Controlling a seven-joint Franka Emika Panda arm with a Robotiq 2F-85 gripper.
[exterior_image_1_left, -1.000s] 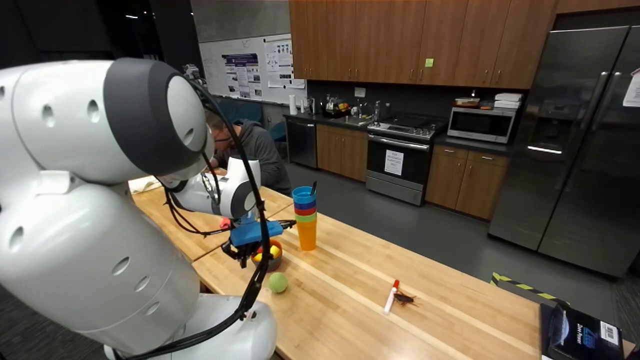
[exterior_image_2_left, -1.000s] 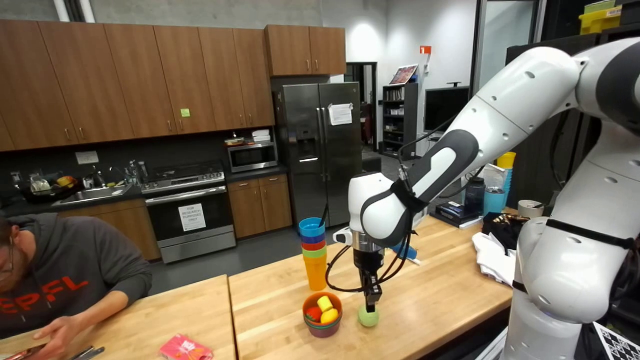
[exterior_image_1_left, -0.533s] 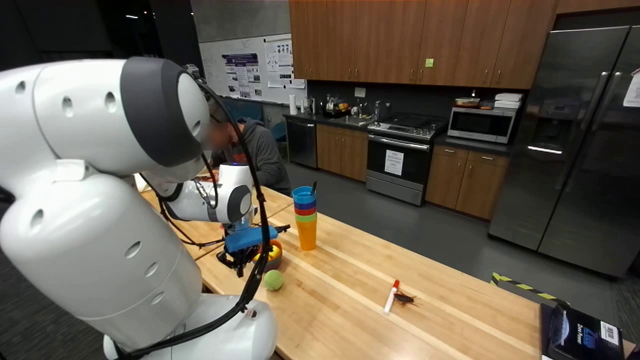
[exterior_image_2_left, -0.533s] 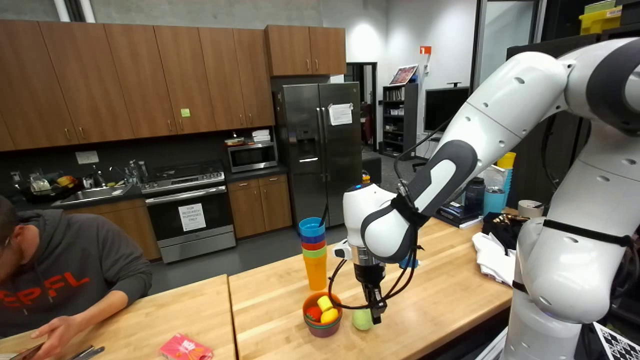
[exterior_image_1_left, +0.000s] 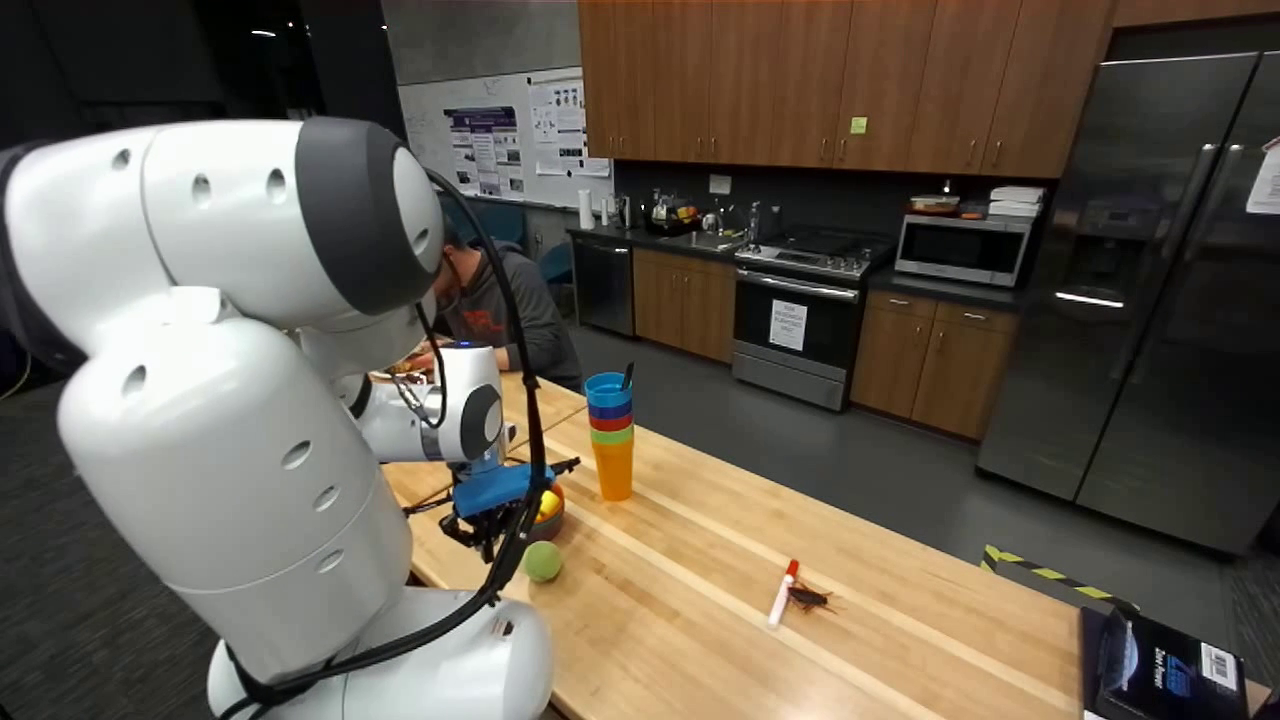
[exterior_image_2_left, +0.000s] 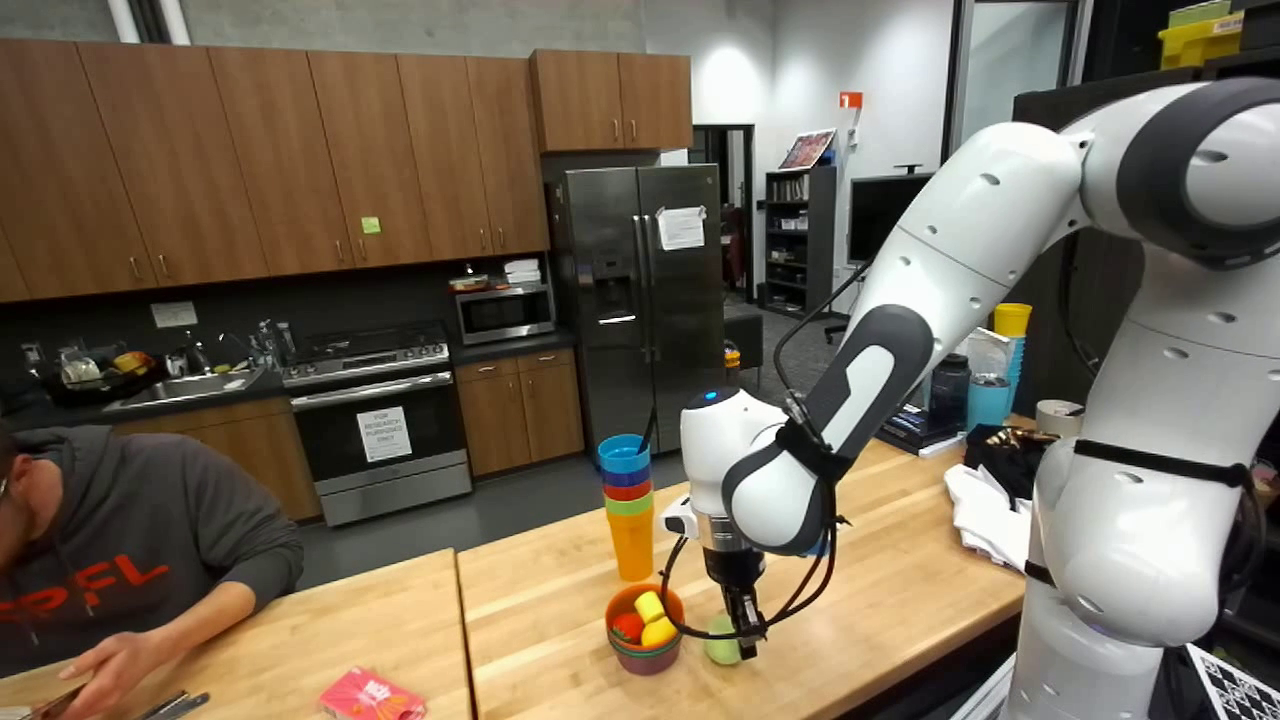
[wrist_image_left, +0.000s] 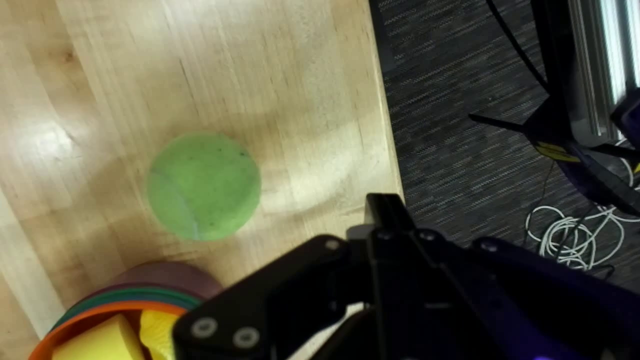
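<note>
A light green ball (wrist_image_left: 204, 186) lies on the wooden table, also seen in both exterior views (exterior_image_1_left: 542, 562) (exterior_image_2_left: 721, 652). My gripper (wrist_image_left: 385, 197) is shut with its fingertips together and nothing between them. It points down beside the ball, on the side of the table edge; wood shows between ball and tips in the wrist view. In an exterior view the gripper (exterior_image_2_left: 747, 650) partly covers the ball. Close by stands a stack of bowls (exterior_image_2_left: 643, 662) with yellow and red toy food inside; only part of the stack (wrist_image_left: 172, 276) shows in the wrist view.
A tall stack of coloured cups (exterior_image_2_left: 631, 545) stands behind the bowls. Farther along the table lie a marker (exterior_image_1_left: 783, 595) and a dark toy insect (exterior_image_1_left: 810, 597). The table edge (wrist_image_left: 387, 115) runs close to the fingertips. A man (exterior_image_2_left: 130, 540) sits at the adjoining table.
The gripper has come down lower beside the ball while the arm's upper links swung over. The ball has shifted a little toward the bowls. The gripper has stayed shut.
</note>
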